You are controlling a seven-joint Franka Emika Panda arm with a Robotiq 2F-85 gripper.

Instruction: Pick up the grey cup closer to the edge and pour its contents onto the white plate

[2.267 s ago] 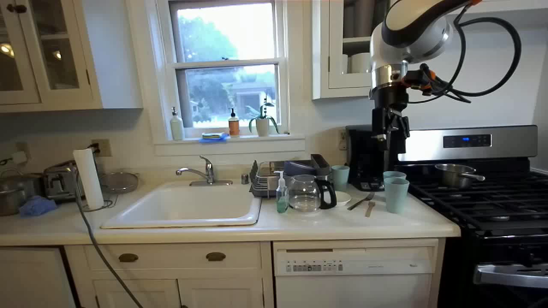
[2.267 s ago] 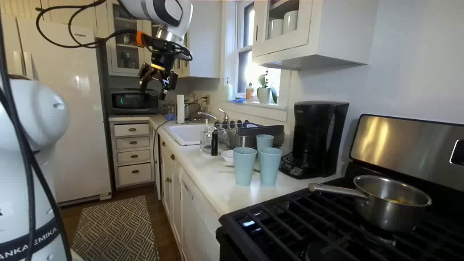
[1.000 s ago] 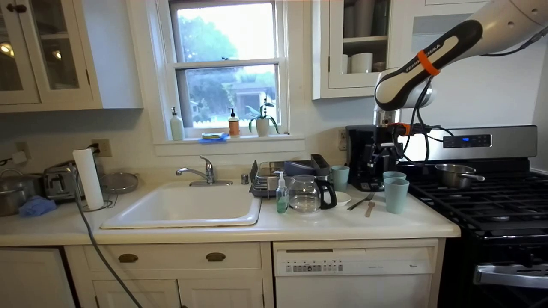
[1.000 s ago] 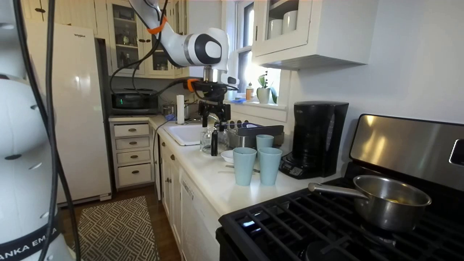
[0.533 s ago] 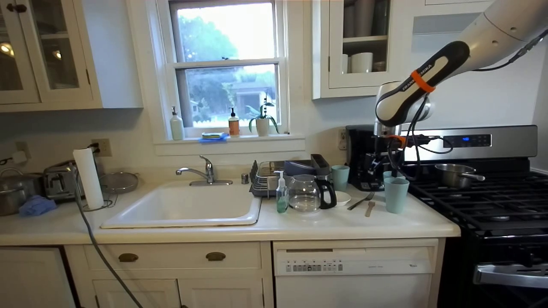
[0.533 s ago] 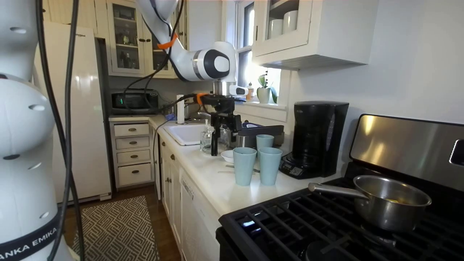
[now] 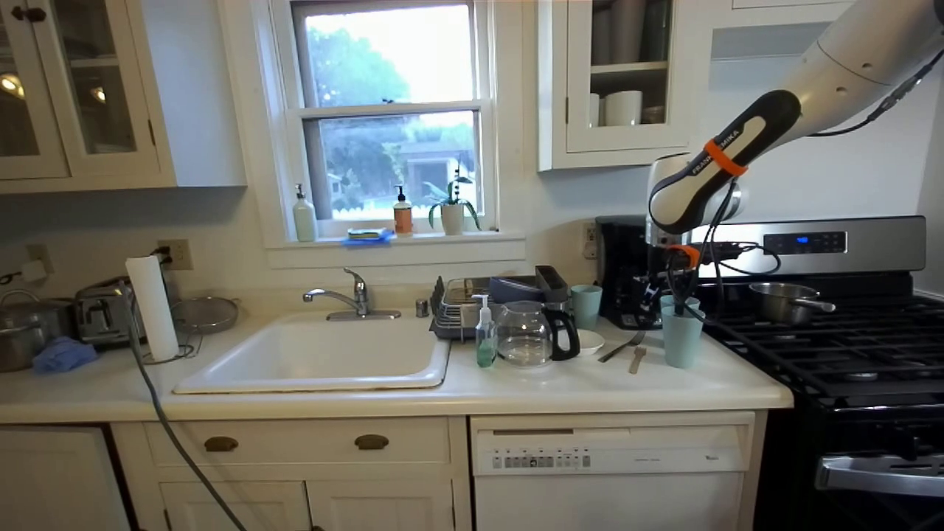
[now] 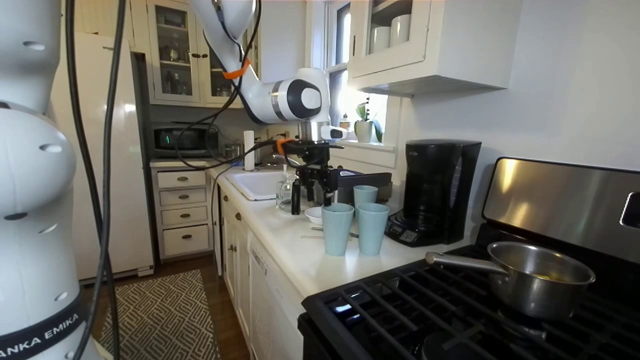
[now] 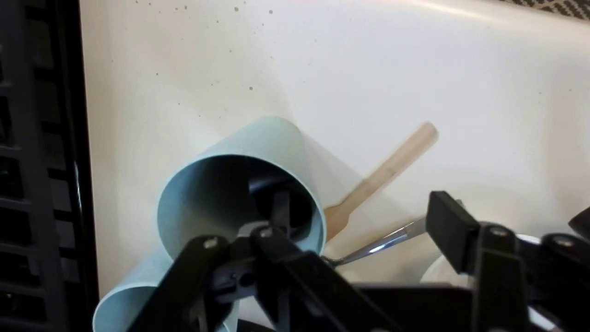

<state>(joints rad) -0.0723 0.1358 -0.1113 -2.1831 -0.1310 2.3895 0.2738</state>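
Note:
The grey cup, a pale grey-blue tumbler nearer the counter edge, stands upright in both exterior views (image 7: 682, 345) (image 8: 337, 234) and in the wrist view (image 9: 276, 136). A matching cup (image 8: 373, 232) stands right beside it, also low in the wrist view (image 9: 122, 306). My gripper (image 8: 319, 194) is open and empty, at about rim height beside the cup. In the wrist view my gripper (image 9: 364, 219) has one finger across the cup's mouth; I cannot tell whether it dips inside. The cup's contents are dark and unclear. The white plate (image 7: 591, 342) lies further along the counter, partly hidden by a finger in the wrist view.
A wooden fork (image 9: 382, 173) and a metal fork (image 9: 392, 237) lie beside the cup. A third cup (image 7: 586, 306), a glass carafe (image 7: 525, 335), a soap bottle (image 7: 485, 341), a dish rack (image 7: 461, 310) and a black coffee maker (image 8: 435, 192) stand around. The stove holds a pot (image 8: 540, 290).
My arm has come down and over toward the cups, slowing in the last half second. The gripper went from high above the counter to the cup's rim height. The cups have not moved.

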